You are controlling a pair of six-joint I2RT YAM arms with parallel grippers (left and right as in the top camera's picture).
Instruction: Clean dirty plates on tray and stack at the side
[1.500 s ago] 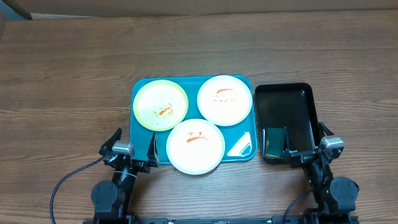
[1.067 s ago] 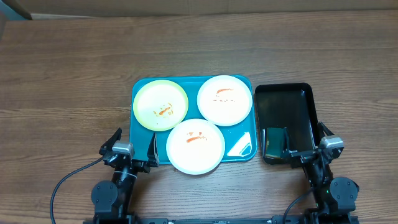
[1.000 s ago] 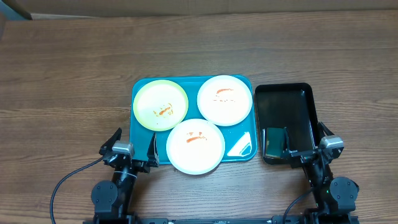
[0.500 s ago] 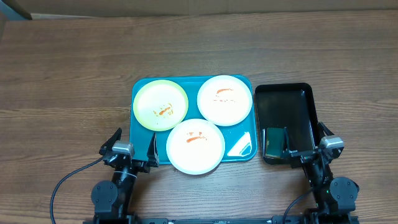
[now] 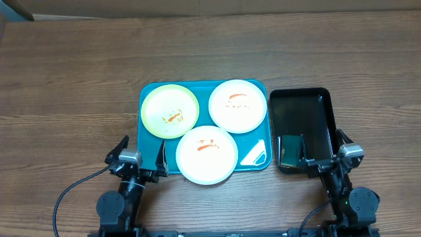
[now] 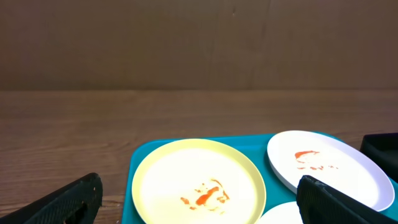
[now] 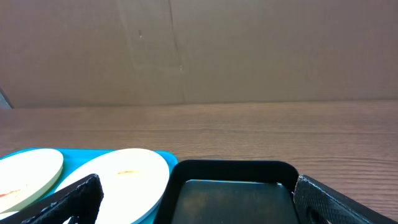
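Observation:
The turquoise tray (image 5: pixel 150 146) lies mid-table and holds three plates with orange-red smears: a yellow-green plate (image 5: pixel 170 111) at back left, a white plate (image 5: pixel 237 106) at back right, and a white plate (image 5: pixel 206 155) at the front, overhanging the near rim. My left gripper (image 5: pixel 140 153) is open and empty at the tray's near left corner. Its wrist view shows the yellow-green plate (image 6: pixel 198 180) between the spread fingers (image 6: pixel 62 202). My right gripper (image 5: pixel 323 150) is open and empty at the black tray's near end.
A narrow black tray (image 5: pixel 299 112) lies right of the turquoise tray, with a dark green sponge (image 5: pixel 289 151) at its near end. The right wrist view shows the black tray's rim (image 7: pixel 230 167) and the white plate (image 7: pixel 121 177). Bare wooden table lies all around.

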